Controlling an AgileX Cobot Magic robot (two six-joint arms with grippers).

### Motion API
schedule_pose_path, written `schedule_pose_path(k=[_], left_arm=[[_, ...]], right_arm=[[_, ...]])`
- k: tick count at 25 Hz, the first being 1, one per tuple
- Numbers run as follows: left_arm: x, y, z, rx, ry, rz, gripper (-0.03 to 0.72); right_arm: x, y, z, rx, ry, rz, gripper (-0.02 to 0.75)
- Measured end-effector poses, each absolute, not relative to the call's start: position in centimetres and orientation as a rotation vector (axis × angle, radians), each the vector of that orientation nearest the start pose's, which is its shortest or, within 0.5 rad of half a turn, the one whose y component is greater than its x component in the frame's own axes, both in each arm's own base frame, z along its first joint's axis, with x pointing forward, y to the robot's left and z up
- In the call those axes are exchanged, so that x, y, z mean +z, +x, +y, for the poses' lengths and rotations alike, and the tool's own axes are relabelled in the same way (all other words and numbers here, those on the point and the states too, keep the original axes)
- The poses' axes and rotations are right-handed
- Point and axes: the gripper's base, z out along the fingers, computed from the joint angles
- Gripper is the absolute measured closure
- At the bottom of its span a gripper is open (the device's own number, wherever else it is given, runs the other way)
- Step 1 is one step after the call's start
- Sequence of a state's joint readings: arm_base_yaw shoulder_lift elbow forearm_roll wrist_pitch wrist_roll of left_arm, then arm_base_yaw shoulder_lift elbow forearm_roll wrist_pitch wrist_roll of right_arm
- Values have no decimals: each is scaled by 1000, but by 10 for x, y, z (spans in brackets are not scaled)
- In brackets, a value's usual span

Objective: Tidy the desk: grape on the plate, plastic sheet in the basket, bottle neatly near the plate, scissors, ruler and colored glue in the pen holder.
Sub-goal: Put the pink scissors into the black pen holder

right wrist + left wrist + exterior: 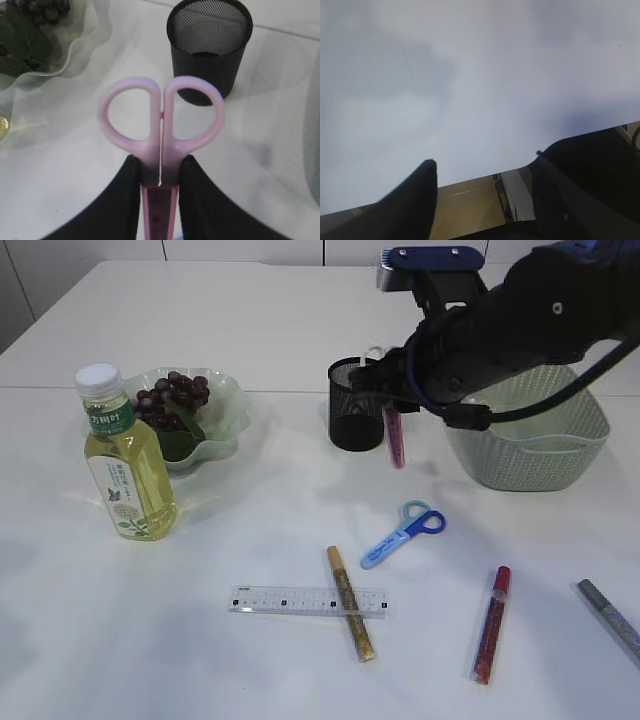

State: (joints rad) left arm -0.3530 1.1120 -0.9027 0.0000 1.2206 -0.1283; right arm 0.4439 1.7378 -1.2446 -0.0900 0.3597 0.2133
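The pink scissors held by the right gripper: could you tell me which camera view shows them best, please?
The right wrist view: the pink scissors fill the frame, handles clear, clamped in the right gripper. The exterior view shows only their sheathed blade end and part of the handle loops, hanging beside the pen holder. The left wrist view shows none of them.

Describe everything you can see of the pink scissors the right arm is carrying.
The pink scissors look like plastic, with two pale lilac-pink oval finger loops pressed together, so they are closed. Below the loops sits a darker translucent pink sheath over the blades. The right gripper is shut on them, its black fingers clamping the handle base from both sides. In the exterior view they hang in the air, sheath end down, beside the black mesh pen holder, not yet inside it.
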Motion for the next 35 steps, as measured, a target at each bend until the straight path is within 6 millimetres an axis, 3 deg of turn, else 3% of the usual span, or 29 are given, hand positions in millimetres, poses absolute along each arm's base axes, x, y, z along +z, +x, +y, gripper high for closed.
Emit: schedule_pose_path(k=[10, 15, 22, 27, 35], left_arm=[[296, 170, -63, -80, 327, 2901, 253], [296, 170, -63, -80, 327, 2901, 253], [296, 171, -62, -71, 329, 2899, 253], [296, 172, -60, -27, 339, 2891, 253], [296, 173, -56, 38, 354, 2879, 253]], right_arm=[[274, 365, 169, 238, -417, 2112, 549], [295, 374, 172, 273, -399, 1985, 549], [314, 395, 160, 280, -336, 1854, 549], [302, 418, 165, 275, -343, 1817, 549], [255, 461, 169, 247, -369, 1819, 549]])
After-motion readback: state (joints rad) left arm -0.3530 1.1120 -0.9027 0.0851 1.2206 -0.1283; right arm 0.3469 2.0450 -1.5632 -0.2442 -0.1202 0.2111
